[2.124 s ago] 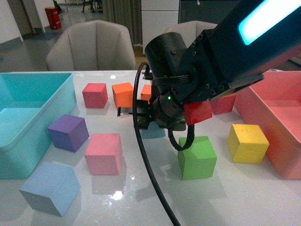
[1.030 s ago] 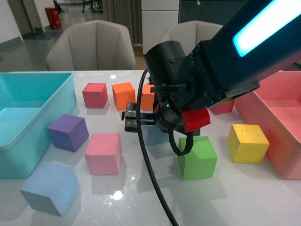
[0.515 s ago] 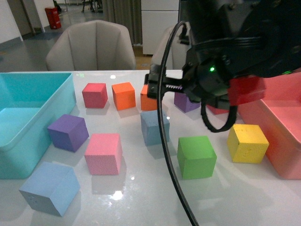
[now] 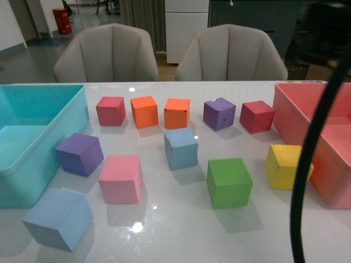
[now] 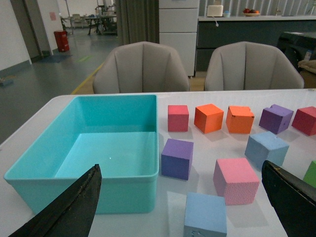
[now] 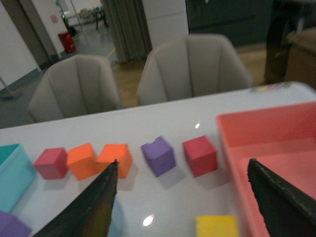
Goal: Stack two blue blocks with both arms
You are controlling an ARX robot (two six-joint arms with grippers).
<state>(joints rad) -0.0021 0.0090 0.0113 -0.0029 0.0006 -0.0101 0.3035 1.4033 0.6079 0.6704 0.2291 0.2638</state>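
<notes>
Ahead of the left pincer (image 5: 180,165), whose fingers stand wide apart and hold nothing, the pale block (image 5: 205,229) lies nearest, within the span of the fingers. The steel-blue block (image 5: 266,148) sits farther out, close to one finger. Both rest on the table (image 4: 181,219), well apart from each other. The right pincer (image 6: 182,163) is spread wide too and empty, with a purple cube (image 6: 159,155) and a red cube (image 6: 200,155) ahead of it.

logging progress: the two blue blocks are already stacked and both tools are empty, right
No, not stacked: the front view shows the steel-blue block mid-table and the paler blue block apart, near the turquoise bin. Left tool and right tool are empty.
</notes>
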